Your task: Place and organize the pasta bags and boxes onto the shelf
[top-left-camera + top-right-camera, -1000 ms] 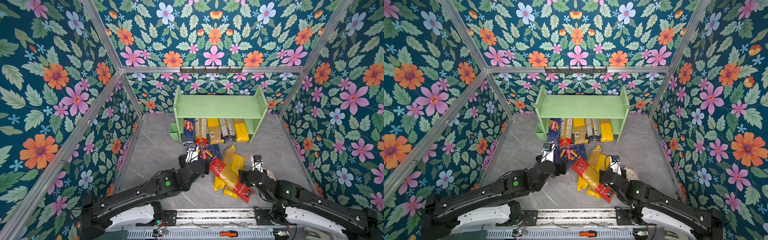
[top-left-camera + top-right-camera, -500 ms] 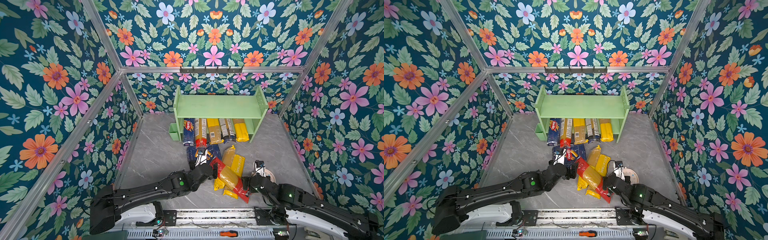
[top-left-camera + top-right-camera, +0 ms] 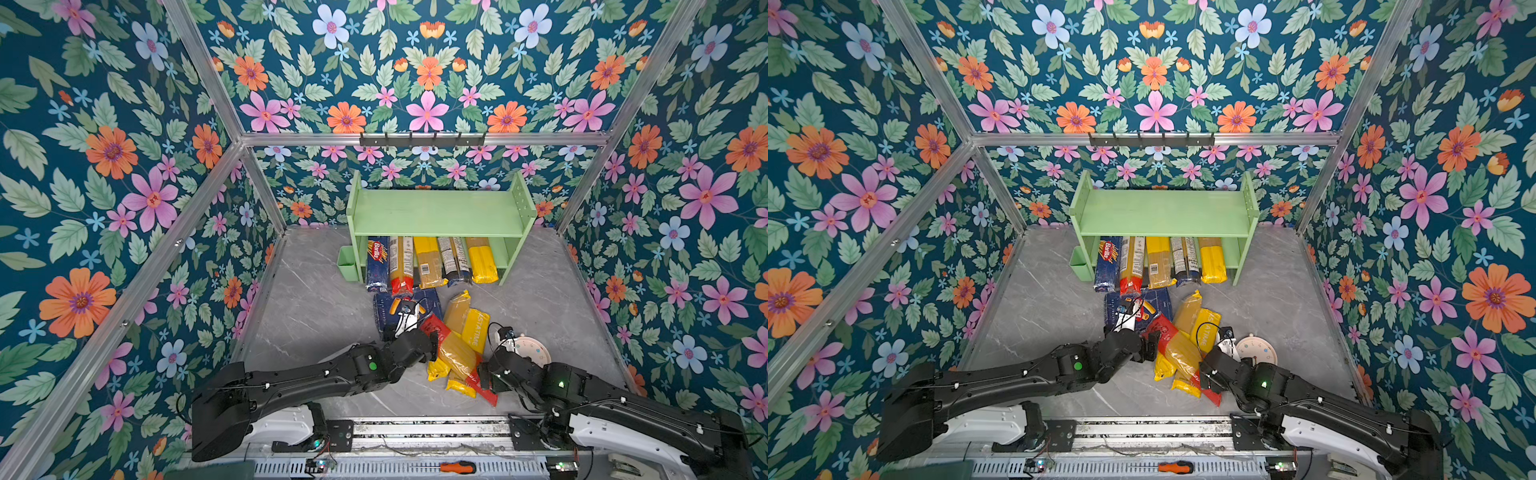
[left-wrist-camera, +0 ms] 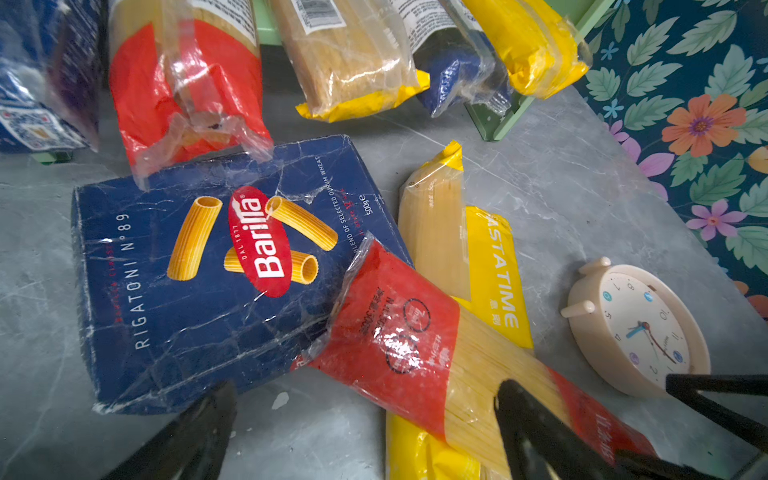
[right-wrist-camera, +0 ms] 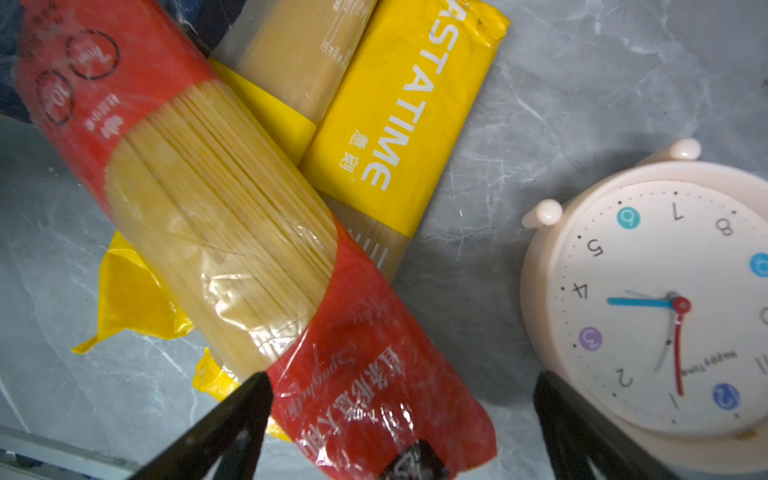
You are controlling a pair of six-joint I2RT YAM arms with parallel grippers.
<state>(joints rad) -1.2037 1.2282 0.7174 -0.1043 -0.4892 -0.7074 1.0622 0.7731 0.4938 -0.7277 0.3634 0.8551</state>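
The pale green shelf [image 3: 436,212] stands at the back; its lower tier holds a Barilla spaghetti box [image 3: 377,262] and several bags. On the floor in front lie the Barilla rigatoni box [image 3: 388,309] [image 4: 216,270], a red-ended spaghetti bag [image 3: 457,357] [image 5: 232,216] and yellow PASTATIME bags [image 3: 473,328] [image 4: 494,274]. The red-ended bag lies across the others. My left gripper [image 3: 430,334] [image 4: 365,432] is open by the bag's far red end, one finger over its spaghetti. My right gripper [image 3: 484,376] [image 5: 401,415] is open, straddling the bag's near red end.
A cream alarm clock [image 3: 530,351] [image 5: 665,299] lies on the grey floor right beside my right gripper. A small green cup [image 3: 347,262] hangs on the shelf's left side. A black hook rail [image 3: 422,139] runs along the back wall. Flowered walls close in three sides.
My left gripper has moved right from over the rigatoni box to the red-ended bag. The right gripper has opened a little wider and drawn back to the bag's near end.
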